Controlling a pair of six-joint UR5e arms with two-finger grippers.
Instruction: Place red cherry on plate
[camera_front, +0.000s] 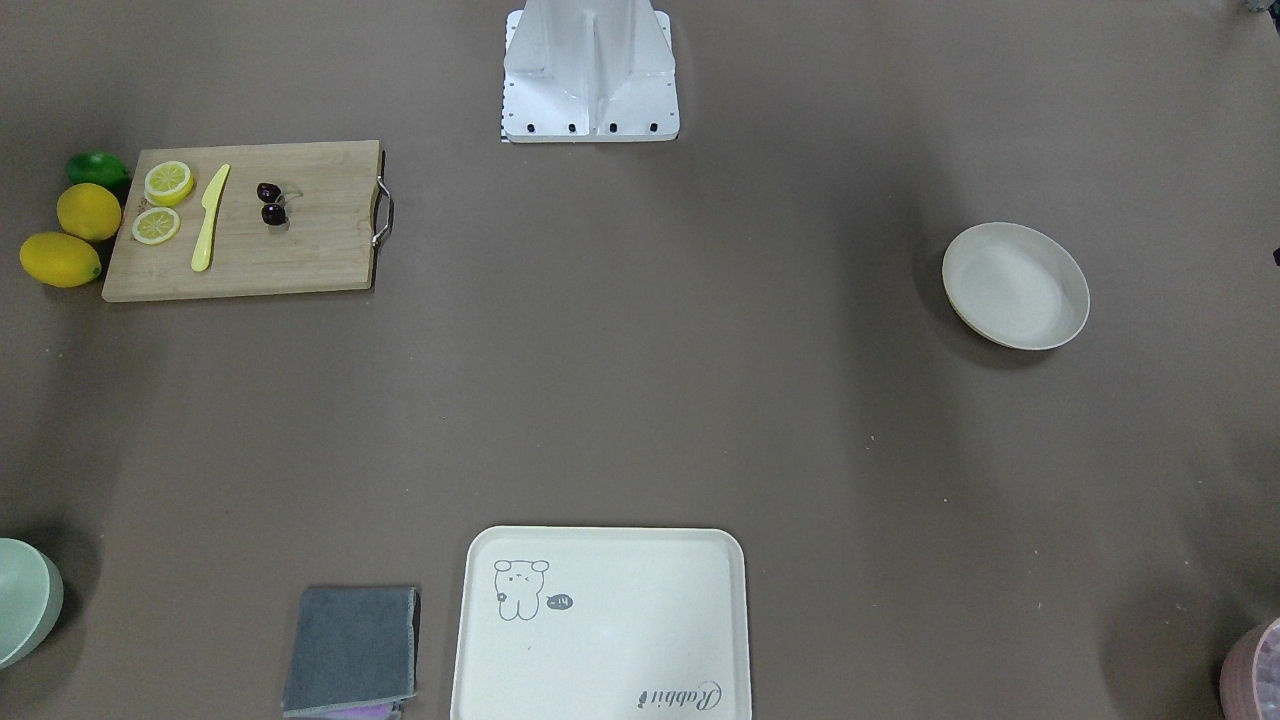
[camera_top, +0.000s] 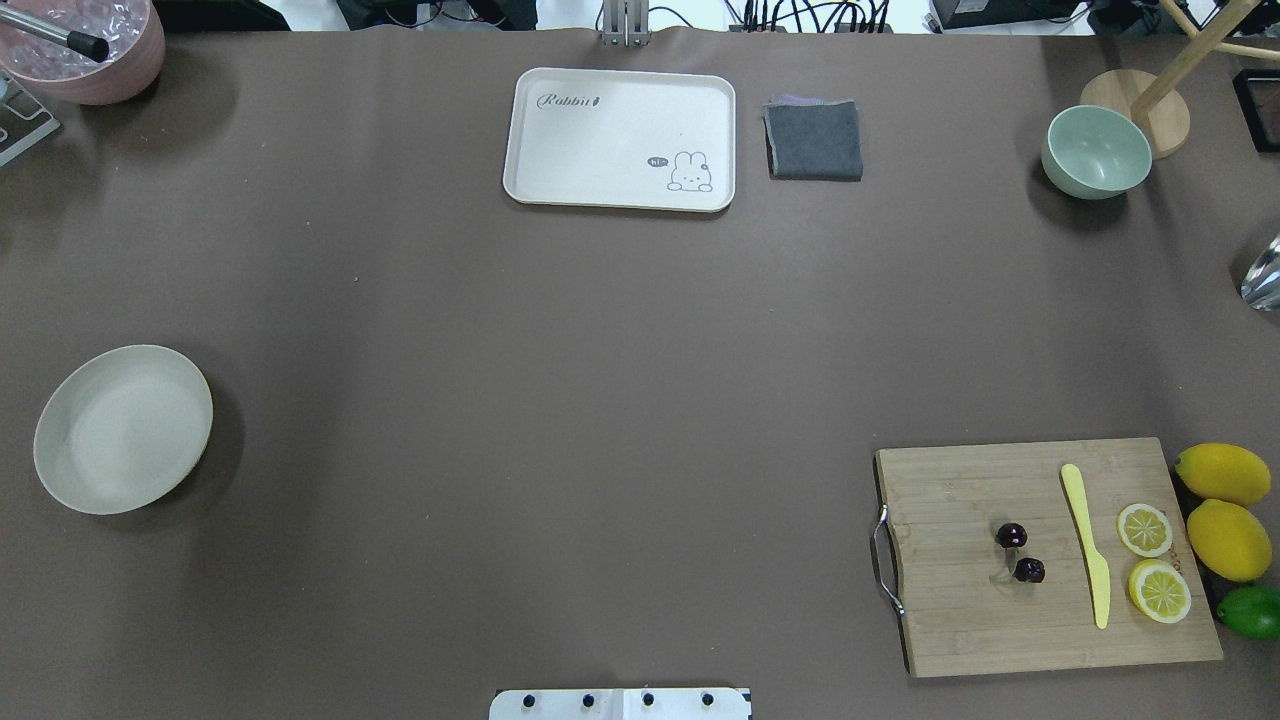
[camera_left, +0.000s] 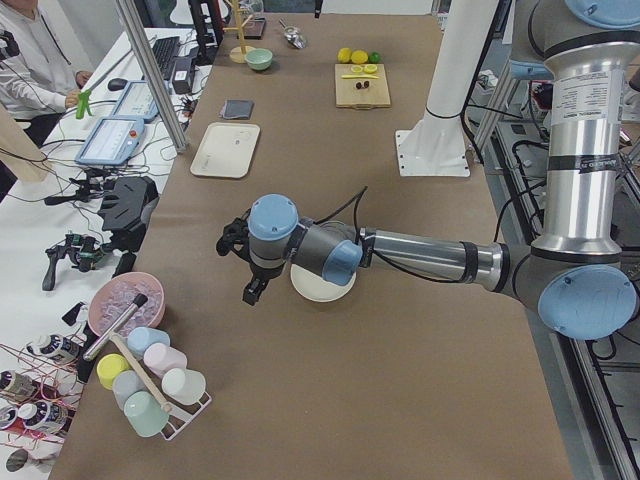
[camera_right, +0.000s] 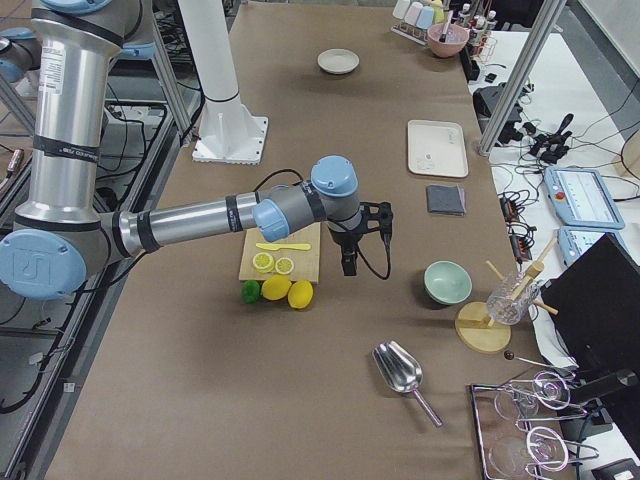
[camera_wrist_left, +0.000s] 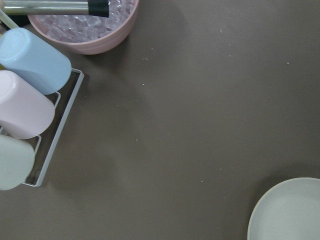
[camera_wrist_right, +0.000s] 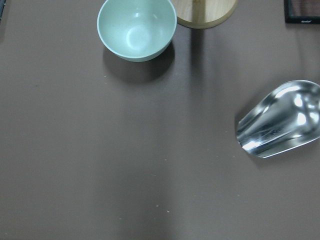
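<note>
The red cherry (camera_top: 1020, 553), two dark glossy cherries on pale stems, lies on the wooden cutting board (camera_top: 1040, 610) at the table's right. The round cream plate (camera_top: 122, 428) sits far off at the table's left. Neither gripper shows in the overhead or front view. In the exterior left view my left gripper (camera_left: 247, 288) hangs above the table beside the plate (camera_left: 322, 287). In the exterior right view my right gripper (camera_right: 349, 264) hovers next to the board (camera_right: 300, 262), over bare table. Both are wide open.
Lemon slices (camera_top: 1145, 529), a yellow knife (camera_top: 1087, 544), two whole lemons (camera_top: 1222, 473) and a lime (camera_top: 1250, 611) crowd the board's right end. A rabbit tray (camera_top: 620, 138), grey cloth (camera_top: 814, 140) and green bowl (camera_top: 1097, 151) line the far edge. A metal scoop (camera_wrist_right: 282, 120) lies right.
</note>
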